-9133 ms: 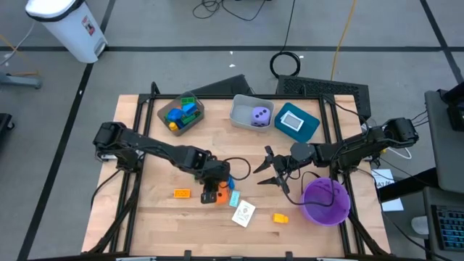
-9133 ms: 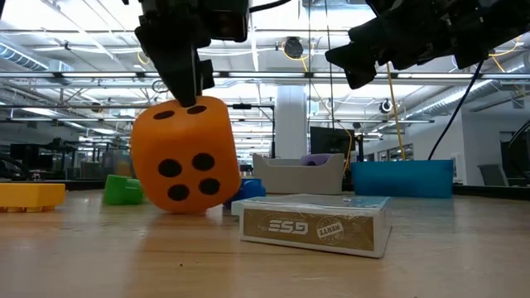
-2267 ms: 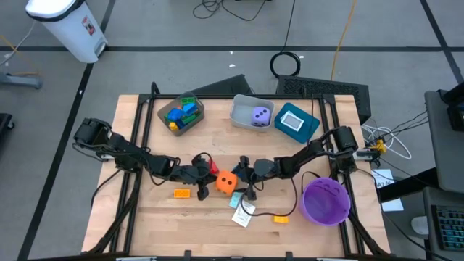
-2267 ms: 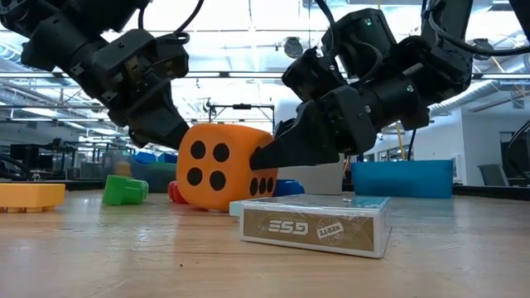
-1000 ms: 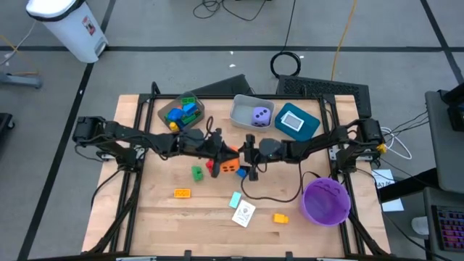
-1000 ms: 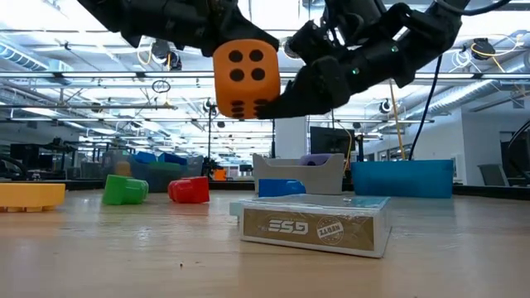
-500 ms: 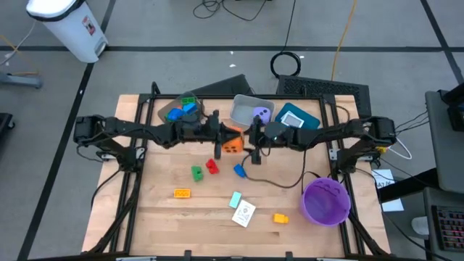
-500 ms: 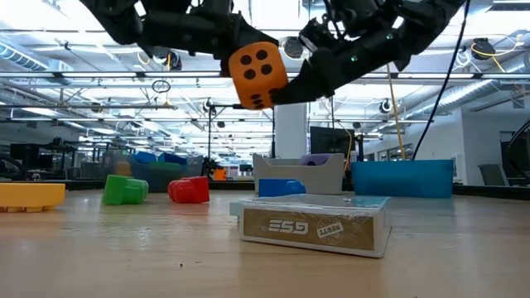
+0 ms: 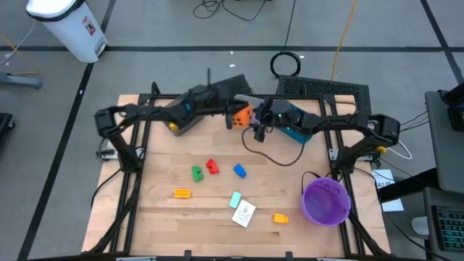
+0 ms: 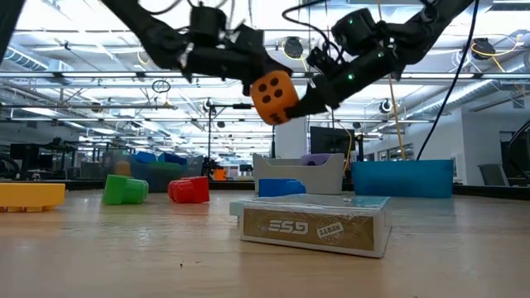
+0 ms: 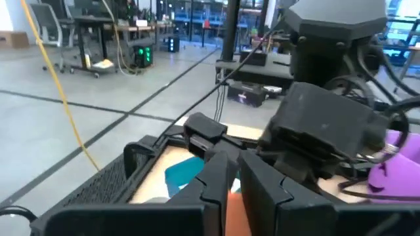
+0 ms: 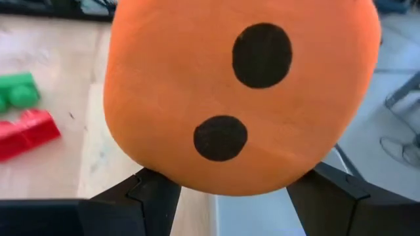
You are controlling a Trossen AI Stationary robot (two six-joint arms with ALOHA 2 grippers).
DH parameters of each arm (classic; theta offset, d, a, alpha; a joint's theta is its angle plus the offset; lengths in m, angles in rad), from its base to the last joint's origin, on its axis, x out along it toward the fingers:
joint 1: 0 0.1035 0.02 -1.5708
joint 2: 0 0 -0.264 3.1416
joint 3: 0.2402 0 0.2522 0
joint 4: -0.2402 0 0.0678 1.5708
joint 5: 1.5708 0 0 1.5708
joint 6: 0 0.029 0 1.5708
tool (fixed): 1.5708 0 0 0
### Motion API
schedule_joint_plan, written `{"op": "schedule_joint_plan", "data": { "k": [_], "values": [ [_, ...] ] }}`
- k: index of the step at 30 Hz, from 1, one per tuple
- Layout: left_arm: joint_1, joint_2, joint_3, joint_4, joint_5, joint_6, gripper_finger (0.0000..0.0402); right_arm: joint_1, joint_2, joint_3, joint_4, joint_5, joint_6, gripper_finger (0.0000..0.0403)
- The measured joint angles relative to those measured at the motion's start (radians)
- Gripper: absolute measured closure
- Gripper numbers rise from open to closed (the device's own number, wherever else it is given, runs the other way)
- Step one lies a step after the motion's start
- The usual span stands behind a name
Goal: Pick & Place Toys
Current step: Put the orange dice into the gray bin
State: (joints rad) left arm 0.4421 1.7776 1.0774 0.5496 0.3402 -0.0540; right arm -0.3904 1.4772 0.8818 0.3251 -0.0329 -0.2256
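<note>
A wooden counter (image 9: 167, 225) on a dark metal frame stands on a grey floor (image 9: 145, 29) crossed by dark lines. Along the counter's far edge sit three bins: a dark grey bin (image 9: 190, 122) to the left, a grey bin (image 10: 290, 175) in the middle, largely hidden from above, and a teal bin (image 9: 303, 127) to the right. A purple round bowl (image 9: 325, 201) rests at the near right corner. Beyond the counter, a white waste bin (image 9: 67, 26) stands on the floor at the far left, and a coiled black cable (image 9: 286, 64) lies near a yellow cord (image 9: 341, 40). Dark equipment (image 9: 446, 109) lines the right edge.
</note>
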Motion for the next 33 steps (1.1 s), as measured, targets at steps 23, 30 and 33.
{"op": "schedule_joint_plan", "data": {
  "k": [23, 30, 33],
  "values": [
    [0.164, 0.146, 0.168, -0.220, -0.024, -0.062, 0.0360, -0.238, 0.158, 0.024, 0.147, -0.210, 0.039, 0.0161],
    [0.161, 0.147, 0.168, -0.235, -0.030, -0.056, 0.0360, -0.244, 0.211, 0.042, 0.152, -0.208, 0.025, 0.0161],
    [0.159, 0.148, 0.168, -0.238, -0.036, -0.055, 0.0360, -0.252, 0.211, 0.043, 0.140, -0.209, 0.024, 0.0161]
  ]
}}
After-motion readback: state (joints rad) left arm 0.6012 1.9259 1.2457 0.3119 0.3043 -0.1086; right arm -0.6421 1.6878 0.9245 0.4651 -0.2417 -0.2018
